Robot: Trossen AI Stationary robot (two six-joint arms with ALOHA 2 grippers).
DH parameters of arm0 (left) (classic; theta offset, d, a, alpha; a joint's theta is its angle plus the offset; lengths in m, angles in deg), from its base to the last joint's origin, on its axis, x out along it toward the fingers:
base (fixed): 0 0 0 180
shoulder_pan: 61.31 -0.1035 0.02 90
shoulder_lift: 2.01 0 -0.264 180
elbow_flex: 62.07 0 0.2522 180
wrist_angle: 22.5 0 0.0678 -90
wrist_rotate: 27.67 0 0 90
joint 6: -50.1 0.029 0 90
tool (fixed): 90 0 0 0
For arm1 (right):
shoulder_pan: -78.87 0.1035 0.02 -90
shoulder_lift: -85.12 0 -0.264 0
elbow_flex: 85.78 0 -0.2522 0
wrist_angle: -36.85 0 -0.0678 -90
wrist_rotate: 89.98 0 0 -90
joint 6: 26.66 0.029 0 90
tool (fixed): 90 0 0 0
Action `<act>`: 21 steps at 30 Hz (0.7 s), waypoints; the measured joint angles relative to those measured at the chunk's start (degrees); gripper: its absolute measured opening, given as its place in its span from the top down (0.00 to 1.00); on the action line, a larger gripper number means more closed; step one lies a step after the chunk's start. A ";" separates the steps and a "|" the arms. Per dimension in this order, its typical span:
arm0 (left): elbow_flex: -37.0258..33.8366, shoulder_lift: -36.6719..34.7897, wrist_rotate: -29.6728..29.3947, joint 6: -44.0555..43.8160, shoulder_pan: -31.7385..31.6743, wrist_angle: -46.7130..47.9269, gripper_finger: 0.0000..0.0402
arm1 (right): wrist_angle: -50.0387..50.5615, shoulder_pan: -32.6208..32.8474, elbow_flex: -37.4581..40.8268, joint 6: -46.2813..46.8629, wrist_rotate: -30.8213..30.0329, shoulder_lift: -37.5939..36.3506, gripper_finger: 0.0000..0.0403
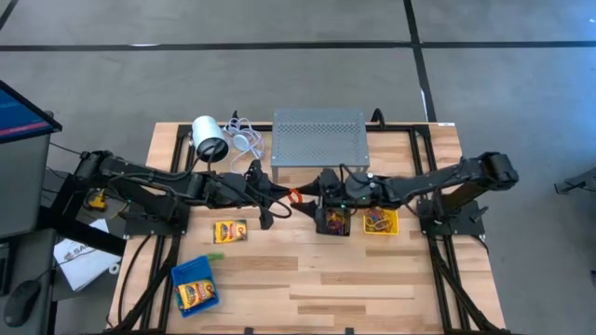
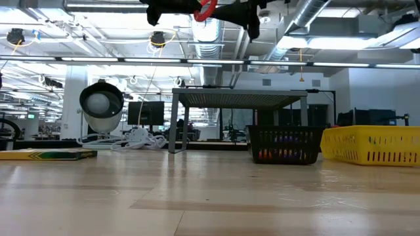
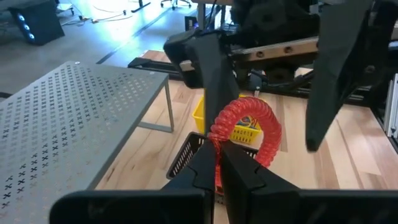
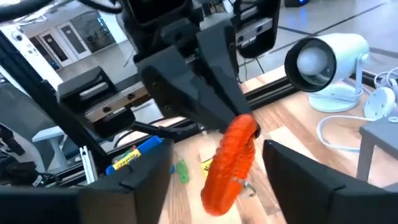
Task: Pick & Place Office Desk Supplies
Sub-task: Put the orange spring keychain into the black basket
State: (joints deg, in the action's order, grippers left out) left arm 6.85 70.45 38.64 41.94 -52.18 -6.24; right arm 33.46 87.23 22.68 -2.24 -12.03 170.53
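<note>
A red coiled rubber-band loop [image 3: 249, 127] hangs high above the table, over the near edge of the grey stand and beside the black bin [image 1: 333, 221]. My left gripper [image 3: 217, 152] reaches in from the table's left and is shut on it. My right gripper [image 4: 214, 158] comes from the right and is open, with one finger on each side of the loop [image 4: 229, 163]. The yellow bin [image 1: 380, 221] stands right of the black one. One yellow crayon box [image 1: 230, 231] lies flat on the table. Another lies in the blue bin [image 1: 196, 287]. My left gripper pinches the loop's rim [image 3: 219, 135] on its near side between its two fingertips. The fingers come roughly level from the table's left. The loop stands on edge beyond them, lifted clear, high above the table. My right gripper: I cannot tell whether its fingers [image 3: 214, 93] touch the loop.
The grey perforated stand [image 1: 318, 135] is at the far middle. The white lamp [image 1: 212, 140] and its cable lie to the stand's left. The black bin [image 2: 285, 144] holds coloured bands. Bare wood lies toward the near edge, right of the blue bin.
</note>
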 joint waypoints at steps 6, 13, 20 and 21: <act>0.00 0.00 -0.01 0.01 0.65 0.00 1.00 | 0.66 -1.20 -0.13 -0.40 0.12 0.19 0.69; 0.00 0.00 0.03 0.01 0.88 0.02 0.99 | 0.22 -1.64 -0.13 -3.02 0.67 0.17 0.94; 0.00 0.01 -0.02 -0.45 0.90 -0.02 0.94 | 2.15 -1.68 -0.13 -3.51 1.92 -0.25 0.96; 0.02 0.00 0.01 -1.00 0.90 -0.05 0.92 | 2.13 -1.66 -0.13 -3.68 1.94 -0.33 0.96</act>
State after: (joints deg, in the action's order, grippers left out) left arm 6.87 70.45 38.65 40.94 -51.29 -6.29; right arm 35.59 85.57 22.55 -5.92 -10.09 170.20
